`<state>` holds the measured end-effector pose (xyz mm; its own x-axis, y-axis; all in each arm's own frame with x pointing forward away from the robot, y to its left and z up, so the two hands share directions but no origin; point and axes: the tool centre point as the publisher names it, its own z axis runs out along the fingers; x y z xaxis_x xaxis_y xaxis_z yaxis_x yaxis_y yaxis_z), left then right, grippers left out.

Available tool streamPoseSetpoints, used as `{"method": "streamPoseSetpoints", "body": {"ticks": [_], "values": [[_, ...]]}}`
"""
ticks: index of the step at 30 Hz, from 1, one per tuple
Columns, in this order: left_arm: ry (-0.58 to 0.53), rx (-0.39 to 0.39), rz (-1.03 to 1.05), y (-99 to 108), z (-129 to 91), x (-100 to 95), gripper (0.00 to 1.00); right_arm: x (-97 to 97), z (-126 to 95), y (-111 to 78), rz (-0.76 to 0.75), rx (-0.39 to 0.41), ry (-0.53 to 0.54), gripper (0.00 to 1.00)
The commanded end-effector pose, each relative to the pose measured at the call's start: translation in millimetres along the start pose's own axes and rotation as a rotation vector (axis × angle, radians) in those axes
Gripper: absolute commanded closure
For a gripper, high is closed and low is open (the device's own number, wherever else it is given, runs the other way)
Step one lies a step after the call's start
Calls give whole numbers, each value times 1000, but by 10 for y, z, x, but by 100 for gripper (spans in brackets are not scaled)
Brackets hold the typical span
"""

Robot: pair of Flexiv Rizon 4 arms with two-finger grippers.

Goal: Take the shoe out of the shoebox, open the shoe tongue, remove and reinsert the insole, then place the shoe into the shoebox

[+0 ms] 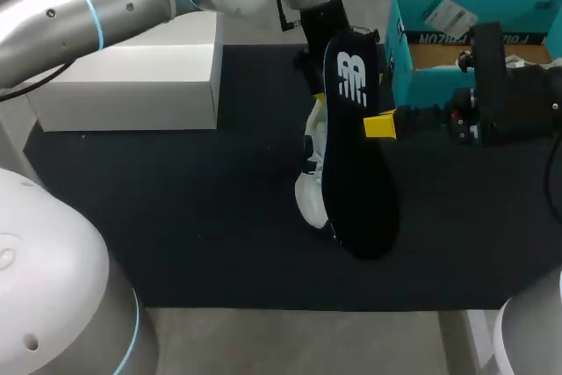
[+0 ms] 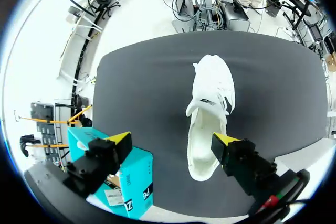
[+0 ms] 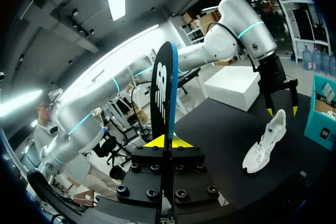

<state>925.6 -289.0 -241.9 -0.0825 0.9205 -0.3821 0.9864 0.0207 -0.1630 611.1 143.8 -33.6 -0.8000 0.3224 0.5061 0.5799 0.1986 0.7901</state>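
Centre frame, the left jaws hang open above the white shoe [image 1: 307, 189], out on the dark worktop [image 1: 176, 217]. The right jaws clamp the removed black insole [image 1: 360, 191]. Reinserting and reboxing appear to remain; teal shoebox [image 1: 401, 63] sits upper right.

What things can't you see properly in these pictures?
- Head view: the thin black insole covers most of the white sports shoe.
- Head view: the right arm blocks part of the inside of the teal cardboard shoebox, and the picture's edge cuts off its right end.
- Right wrist view: the insole sits edge-on in the right gripper, so its flat faces barely show.
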Motion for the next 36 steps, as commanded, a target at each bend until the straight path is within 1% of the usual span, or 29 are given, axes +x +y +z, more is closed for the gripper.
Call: {"method": "streamPoseSetpoints", "body": {"ticks": [1, 3, 5, 6, 7, 8, 10, 11, 12, 13, 14, 18, 21, 23, 25, 27, 28, 36], "values": [[-320, 48, 39, -51, -203, -3, 0, -14, 45, 14, 2, 2, 0, 100], [-389, 80, 72, -54, -283, -64, 0, -14, 45, 14, 2, 2, 0, 100], [-444, 93, 90, -58, -343, -130, 0, -14, 45, 14, 2, 2, 0, 100], [-489, 87, 68, -57, -361, -153, 0, -14, 45, 14, 2, 2, 0, 100], [-511, 101, 70, -60, -363, -162, 0, -14, 45, 14, 2, 2, 0, 100], [-545, 109, 65, -60, -368, -173, 0, -115, 12, 28, 32, -32, -38, 100], [-575, 122, 62, -60, -377, -186, 0, -333, -70, 102, 118, -107, -128, 100], [-596, 141, 64, -64, -382, -195, 0, -417, -109, 147, 138, -139, -132, 100], [-605, 151, 74, -65, -392, -200, 0, -502, -152, 207, 143, -175, -126, 100], [-617, 144, 54, -64, -410, -202, 0, -579, -194, 279, 132, -204, -126, 100], [-633, 153, 64, -68, -433, -210, 0, -646, -236, 344, 122, -223, -125, 100], [-704, 136, 61, -104, -554, -218, 0, -911, -441, 556, 121, -269, -129, 100], [-744, 108, 55, -125, -675, -247, 0, -1095, -584, 664, 136, -296, -101, 100], [-775, 111, 64, -136, -763, -248, 0, -1208, -650, 729, 157, -330, -66, 100], [-799, 107, 72, -152, -825, -242, 0, -1301, -693, 805, 156, -318, -61, 100], [-788, 96, 83, -173, -864, -240, 0, -1352, -722, 901, 143, -281, -91, 100], [-764, 88, 83, -182, -880, -241, 0, -1363, -748, 950, 123, -256, -122, 100], [-764, 88, 83, -182, -880, -241, 0, -1363, -748, 950, 123, -256, -122, 100]]}}
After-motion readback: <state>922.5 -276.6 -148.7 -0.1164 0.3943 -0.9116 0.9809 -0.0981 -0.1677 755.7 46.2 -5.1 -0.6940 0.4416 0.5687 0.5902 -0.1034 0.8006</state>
